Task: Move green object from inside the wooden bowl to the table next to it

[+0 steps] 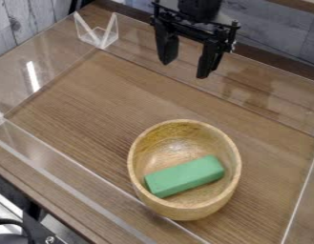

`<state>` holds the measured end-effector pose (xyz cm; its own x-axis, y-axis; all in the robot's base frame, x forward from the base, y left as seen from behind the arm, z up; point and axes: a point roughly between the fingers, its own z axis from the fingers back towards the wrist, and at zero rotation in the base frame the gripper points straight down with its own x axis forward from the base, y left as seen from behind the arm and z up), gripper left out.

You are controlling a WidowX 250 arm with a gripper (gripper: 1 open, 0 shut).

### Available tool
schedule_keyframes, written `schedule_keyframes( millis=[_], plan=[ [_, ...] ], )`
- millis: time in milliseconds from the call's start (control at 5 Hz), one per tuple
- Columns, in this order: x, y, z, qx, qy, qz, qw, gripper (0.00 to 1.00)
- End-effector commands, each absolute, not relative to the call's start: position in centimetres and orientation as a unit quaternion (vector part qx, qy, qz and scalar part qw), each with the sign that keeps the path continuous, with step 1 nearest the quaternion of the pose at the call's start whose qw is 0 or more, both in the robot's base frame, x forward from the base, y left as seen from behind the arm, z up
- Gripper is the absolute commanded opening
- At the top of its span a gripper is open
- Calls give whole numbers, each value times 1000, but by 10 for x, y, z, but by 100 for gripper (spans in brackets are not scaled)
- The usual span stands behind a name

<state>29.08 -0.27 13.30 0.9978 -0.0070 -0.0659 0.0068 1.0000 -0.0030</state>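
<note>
Camera view looks down across the table (108, 105), whose brown planks are fenced by clear acrylic walls (45, 157). The wooden bowl (153, 143) sits on the tabletop toward the near right of the enclosure, upright, its thick tan rim fully in sight. The green object (186, 177) lies flat on the bowl's inner floor, toward the near side, slanting so that its right end points a little farther from the camera than its left; it seems to lean slightly against the curve of the wall, though the angle makes that hard to judge. The gripper (186, 55) hangs well beyond the bowl, near the far side of the table, clear of the rim and apart from the block. Its dark fingers (208, 57) point downward and stand spread, with nothing between them. Above the bowl itself there is only open air.
</note>
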Motion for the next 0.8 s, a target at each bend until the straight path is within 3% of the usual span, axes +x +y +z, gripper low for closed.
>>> schedule_keyframes(
  millis=[0,200,600],
  plan=[
    [273,-9,121,-5,49,-68,996,100],
    [245,-19,103,-9,61,-169,984,100],
    [239,-31,75,9,29,-269,963,100]
  ],
)
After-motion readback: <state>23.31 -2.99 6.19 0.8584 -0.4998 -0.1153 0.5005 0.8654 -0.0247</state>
